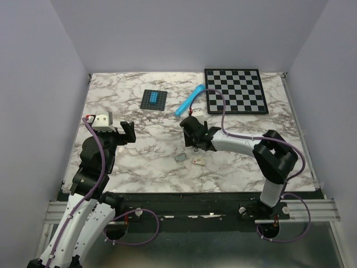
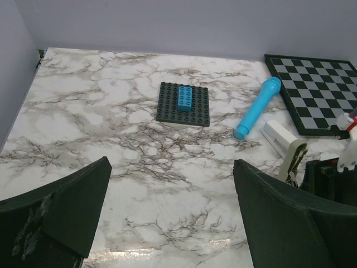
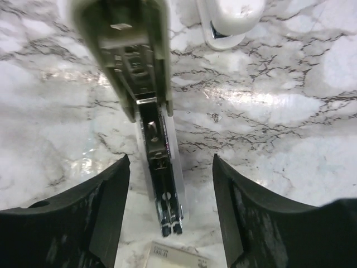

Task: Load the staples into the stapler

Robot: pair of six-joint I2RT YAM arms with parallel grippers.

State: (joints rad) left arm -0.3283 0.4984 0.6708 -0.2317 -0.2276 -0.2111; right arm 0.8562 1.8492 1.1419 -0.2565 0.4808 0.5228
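My right pincer (image 3: 170, 162) hangs over the stapler (image 3: 160, 184), which lies opened on the bench (image 3: 290, 111) with its metal rail bared. The fingers stand apart on either side of it, neither touching it as far as I can make out. The staples (image 1: 180, 158), a small grey block, lie just beside it toward the arms' bases. My left pincer (image 2: 171, 164) is spread wide, well off to the left.

Nothing legible; the small cream card (image 3: 174, 255) bears faint print (too blurred to read).
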